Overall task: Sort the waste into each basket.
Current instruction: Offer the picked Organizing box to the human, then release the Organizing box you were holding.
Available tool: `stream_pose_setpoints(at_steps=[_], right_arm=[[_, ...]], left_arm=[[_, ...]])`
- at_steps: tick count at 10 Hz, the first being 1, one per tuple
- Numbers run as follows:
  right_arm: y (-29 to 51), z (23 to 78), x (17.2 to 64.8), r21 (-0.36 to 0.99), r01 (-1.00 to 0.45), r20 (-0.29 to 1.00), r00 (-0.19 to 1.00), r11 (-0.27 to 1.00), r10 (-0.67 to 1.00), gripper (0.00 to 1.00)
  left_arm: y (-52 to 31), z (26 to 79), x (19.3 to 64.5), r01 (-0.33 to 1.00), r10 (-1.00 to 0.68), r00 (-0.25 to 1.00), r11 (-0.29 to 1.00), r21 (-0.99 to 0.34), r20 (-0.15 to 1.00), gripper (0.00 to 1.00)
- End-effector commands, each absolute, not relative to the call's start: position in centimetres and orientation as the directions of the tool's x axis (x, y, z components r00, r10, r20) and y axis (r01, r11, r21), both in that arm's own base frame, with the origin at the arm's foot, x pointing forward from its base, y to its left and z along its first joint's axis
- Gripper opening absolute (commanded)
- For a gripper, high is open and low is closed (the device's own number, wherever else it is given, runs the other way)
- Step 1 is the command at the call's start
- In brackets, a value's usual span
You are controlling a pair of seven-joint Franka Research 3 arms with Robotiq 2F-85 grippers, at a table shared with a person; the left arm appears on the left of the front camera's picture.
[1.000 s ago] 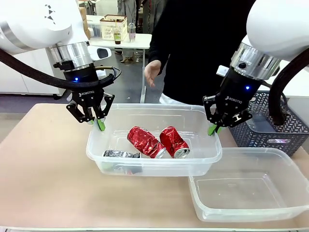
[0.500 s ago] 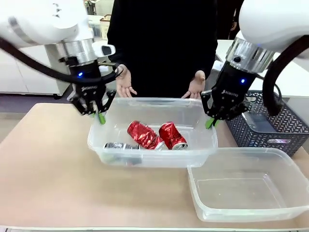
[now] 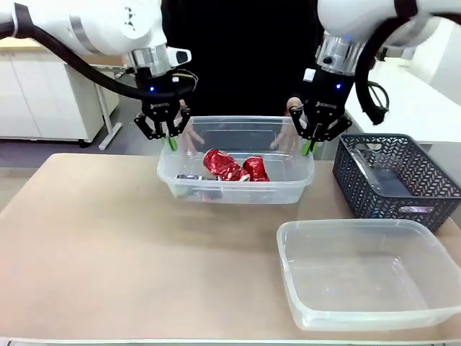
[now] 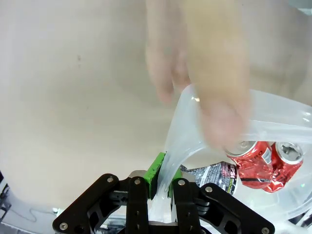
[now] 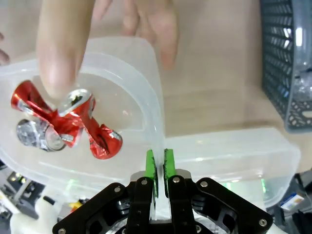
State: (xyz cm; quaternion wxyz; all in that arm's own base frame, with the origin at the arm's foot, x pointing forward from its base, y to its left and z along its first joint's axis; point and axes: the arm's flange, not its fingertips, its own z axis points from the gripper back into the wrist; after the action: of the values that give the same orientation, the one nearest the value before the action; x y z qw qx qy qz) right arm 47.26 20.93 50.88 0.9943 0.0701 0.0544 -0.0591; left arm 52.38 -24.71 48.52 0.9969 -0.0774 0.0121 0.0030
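The tub (image 3: 288, 189) of cans (image 3: 225, 165) has moved far across the table to the person's hands (image 3: 190, 135). The left gripper (image 3: 171, 141) and right gripper (image 3: 308, 147) each pinch its rim at opposite ends. Handover seems close; the near tub (image 3: 285, 241) holds nothing.

The place is a robotics lab, laid out as a test bench. Two white jointed machines, the left arm (image 3: 108, 29) and the right arm (image 3: 360, 14), reach over a plain wood-look table (image 3: 108, 252). Each has a small blue status light, and a thick black cable (image 3: 72, 61) trails from the left one. Behind them are flat white cabinets (image 3: 43, 94), a grey floor (image 3: 79, 148) and a white worktop (image 3: 421, 101) at the right. The table carries bare trial props: a far tub (image 3: 238, 193) of clear plastic, a near tub (image 3: 346, 225) like it, and a dark mesh basket (image 3: 432, 205). A person (image 3: 245, 65) in black stands at the far side.
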Motion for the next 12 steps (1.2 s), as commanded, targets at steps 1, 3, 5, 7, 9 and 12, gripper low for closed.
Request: stream_pose_setpoints(at_steps=[1, 3, 5, 7, 9, 12], right_arm=[[20.8, 51.2, 48.2, 0.148, 0.142, -0.175, 0.978, 0.979, -0.115, 0.08], [20.7, 49.9, 49.1, 0.168, 0.149, -0.183, 0.976, 0.974, -0.118, 0.08], [20.5, 50.0, 48.7, 0.138, 0.142, -0.153, 0.981, 0.98, -0.121, 0.08], [20.5, 50.0, 48.7, 0.138, 0.142, -0.153, 0.981, 0.98, -0.121, 0.08], [20.5, 50.0, 48.7, 0.138, 0.142, -0.153, 0.981, 0.98, -0.121, 0.08], [20.5, 50.0, 48.7, 0.138, 0.142, -0.153, 0.981, 0.98, -0.121, 0.08]], left_arm=[[-24.7, 49.1, 52.8, -0.095, 0.091, 0.995, 0.984, -0.148, -0.03, 0.06], [-23.8, 48.6, 52.5, -0.128, 0.121, 0.991, 0.977, -0.17, -0.05, 0.06], [-24.6, 48.1, 52.9, -0.036, 0.03, 0.999, 0.987, -0.156, -0.04, 0.06], [-24.6, 48.1, 52.9, -0.036, 0.03, 0.999, 0.987, -0.156, -0.04, 0.06], [-24.6, 48.1, 52.9, -0.036, 0.03, 0.999, 0.987, -0.156, -0.04, 0.06], [-24.6, 48.1, 52.9, -0.036, 0.03, 0.999, 0.987, -0.156, -0.04, 0.06]])
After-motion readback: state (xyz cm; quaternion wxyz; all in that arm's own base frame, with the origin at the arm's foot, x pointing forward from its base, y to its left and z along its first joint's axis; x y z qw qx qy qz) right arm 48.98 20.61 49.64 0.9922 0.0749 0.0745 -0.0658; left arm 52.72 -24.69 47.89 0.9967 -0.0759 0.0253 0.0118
